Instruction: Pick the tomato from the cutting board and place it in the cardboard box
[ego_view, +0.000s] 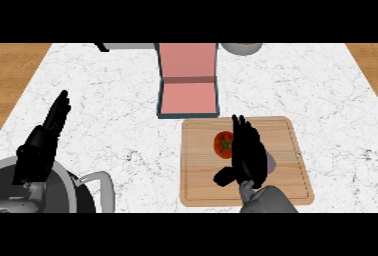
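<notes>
We see the tomato (222, 144) lying on the wooden cutting board (199, 175) at the lower centre-right of the frame, in the board's upper half. Our right hand (247, 155) lies over the board just right of the tomato, fingers straight and together, thumb spread to the lower left. We cannot tell whether it touches the tomato. The cardboard box (188, 97) lies open at the top centre, just above the board. Our left hand (44, 135) rests at the left edge, fingers straight and pointing up.
</notes>
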